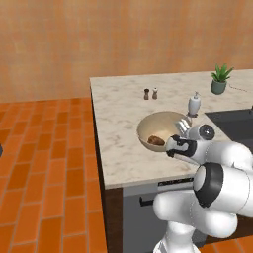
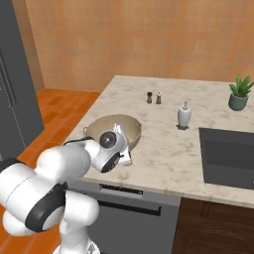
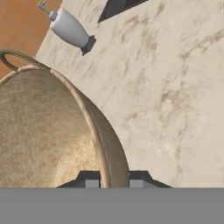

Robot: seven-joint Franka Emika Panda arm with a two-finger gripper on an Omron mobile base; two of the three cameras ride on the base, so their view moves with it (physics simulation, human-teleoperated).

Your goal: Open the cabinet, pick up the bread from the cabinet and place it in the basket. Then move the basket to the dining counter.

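Observation:
The tan basket point(image 1: 147, 123) is held tipped toward me over the pale marble dining counter point(image 1: 118, 99), near its front left corner. Inside it lies the small dark-brown bread point(image 1: 156, 140). My gripper point(image 1: 182, 129) is at the basket's near right side, shut on the rim. In the hand view the thin rim point(image 3: 83, 105) runs down between my two fingertips point(image 3: 92, 182), so the gripper point(image 3: 114, 181) pinches the basket wall. From the right base view the basket point(image 2: 106, 124) is just beyond my hand, with the gripper point(image 2: 126, 158) at its near edge over the counter point(image 2: 163, 144).
A white soap dispenser point(image 1: 194, 104) stands just behind the basket, beside a dark sink point(image 1: 234, 121). Two small shakers point(image 1: 150, 93) and a potted plant point(image 1: 220, 79) sit further back. The counter's left edge drops to orange tile floor. A dark fridge point(image 2: 15, 99) stands at left.

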